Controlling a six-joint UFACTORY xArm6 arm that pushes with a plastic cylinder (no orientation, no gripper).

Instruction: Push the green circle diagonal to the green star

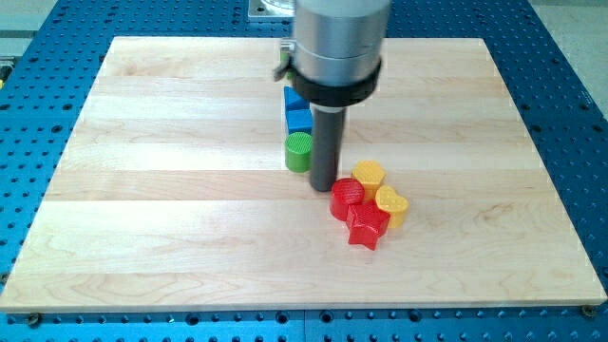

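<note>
1. the green circle (298,151) stands near the middle of the wooden board (142,237), just below the blue blocks (298,110) stacked in a short column at its 12 o'clock.
2. my tip (323,186) sits just beside the green circle, at about its 4 o'clock; i cannot tell if the rod touches it.
3. there are no jaws on this arm, only the rod, so nothing spreads or pinches.
4. the circle looks small, light and rigid, with a ribbed top; i judge it will slide easily and may roll off a glancing push, so press squarely on its side wall.
5. a green block, likely the green star, shows just above the blue blocks; the arm partly hides it.
6. at the tip's 4 o'clock cluster a red circle (347,197), a red star (367,228), a yellow hexagon (369,174) and a yellow heart (391,204).
7. no containers are in view.
</note>
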